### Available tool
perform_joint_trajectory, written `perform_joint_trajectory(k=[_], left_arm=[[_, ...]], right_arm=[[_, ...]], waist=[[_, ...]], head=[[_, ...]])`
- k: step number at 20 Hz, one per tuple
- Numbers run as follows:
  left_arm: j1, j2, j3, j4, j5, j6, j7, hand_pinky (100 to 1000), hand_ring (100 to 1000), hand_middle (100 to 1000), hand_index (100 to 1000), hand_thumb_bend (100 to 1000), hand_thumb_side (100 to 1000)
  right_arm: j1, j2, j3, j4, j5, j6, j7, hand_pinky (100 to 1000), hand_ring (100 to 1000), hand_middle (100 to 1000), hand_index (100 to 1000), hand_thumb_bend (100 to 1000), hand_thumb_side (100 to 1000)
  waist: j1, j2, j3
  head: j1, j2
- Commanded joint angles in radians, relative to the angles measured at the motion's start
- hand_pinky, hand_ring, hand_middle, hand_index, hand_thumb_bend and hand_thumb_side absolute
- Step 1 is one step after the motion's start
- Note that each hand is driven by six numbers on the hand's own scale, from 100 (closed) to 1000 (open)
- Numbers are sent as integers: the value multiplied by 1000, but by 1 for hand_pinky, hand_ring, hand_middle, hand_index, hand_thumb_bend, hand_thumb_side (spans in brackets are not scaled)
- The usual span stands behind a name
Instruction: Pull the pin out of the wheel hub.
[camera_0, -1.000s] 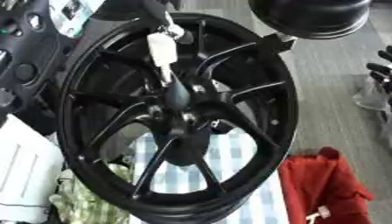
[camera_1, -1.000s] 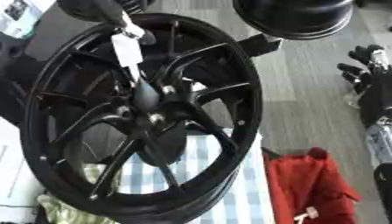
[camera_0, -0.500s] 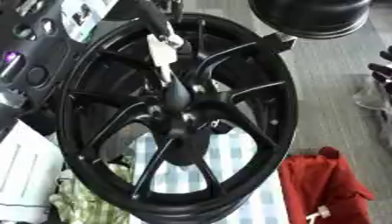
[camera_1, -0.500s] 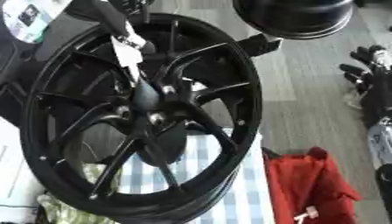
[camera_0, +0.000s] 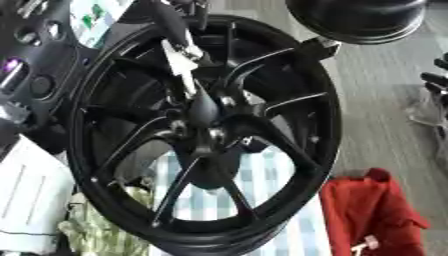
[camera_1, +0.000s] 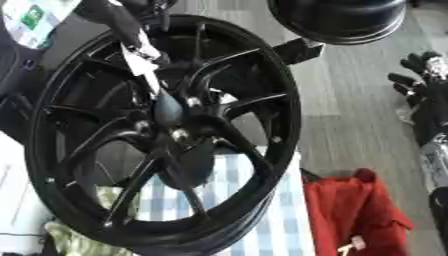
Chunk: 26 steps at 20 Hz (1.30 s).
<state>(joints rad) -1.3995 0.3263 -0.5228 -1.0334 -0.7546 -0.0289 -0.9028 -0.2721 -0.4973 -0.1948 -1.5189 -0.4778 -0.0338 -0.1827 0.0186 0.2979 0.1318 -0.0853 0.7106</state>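
A large black spoked wheel hub (camera_0: 289, 145) stands tilted and fills the middle of both views. A black cone (camera_0: 203, 107) sits at its centre. A slim white pin (camera_0: 179, 65) slants from the upper left down toward that cone. My left hand (camera_1: 118, 17) comes in from the top left, its dark fingers pinched on the pin's upper end. How deep the lower end sits in the centre is hidden among the spokes. My right hand (camera_1: 418, 70) rests at the right edge, fingers relaxed, away from the wheel.
Another black wheel stands at the top right, close to the rim. A red cloth bag (camera_0: 372, 210) lies at the lower right. Under the wheel lies a blue checked cloth (camera_0: 262, 175). A white box (camera_0: 26, 200) and a green patterned cloth (camera_0: 96, 230) lie at the lower left.
My left hand has shifted slightly at the top of the wheel, and the white pin has tilted and turned, its lower end still at the centre cone. The wheel and right hand stay put.
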Motion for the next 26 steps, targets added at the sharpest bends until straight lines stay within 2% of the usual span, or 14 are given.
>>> perform_joint_trajectory(k=[1,4,8,11,18,26], left_arm=[[-20,34,-3,-16,19,-6,-4,892,844,778,747,531,591],[-19,40,-9,-16,28,-13,-4,891,843,777,746,533,571],[-18,44,-16,-11,20,-30,-4,890,843,775,739,517,424],[-17,42,-18,-4,16,-42,-4,887,840,772,728,500,380],[-18,47,-22,-4,19,-55,-4,883,837,768,710,518,441],[-18,63,-36,-14,26,-70,-4,879,831,759,677,522,446]], right_arm=[[-7,-37,-1,-6,5,1,-4,909,745,812,825,100,784],[-7,-38,-1,-6,5,1,-4,909,745,812,825,100,786],[-5,-39,-1,-5,5,1,-5,909,746,812,825,100,790],[-5,-39,0,-4,5,2,-5,910,746,813,825,100,792],[-5,-40,1,-3,5,2,-6,911,747,813,825,100,791],[2,-45,0,1,8,3,-8,911,747,814,826,100,794]], waist=[[-1,-29,1],[0,-30,2],[0,-30,4],[0,-29,4],[1,-30,4],[4,-32,12]], head=[[-2,0],[-2,0],[-3,0],[-3,0],[-5,3],[-9,5]])
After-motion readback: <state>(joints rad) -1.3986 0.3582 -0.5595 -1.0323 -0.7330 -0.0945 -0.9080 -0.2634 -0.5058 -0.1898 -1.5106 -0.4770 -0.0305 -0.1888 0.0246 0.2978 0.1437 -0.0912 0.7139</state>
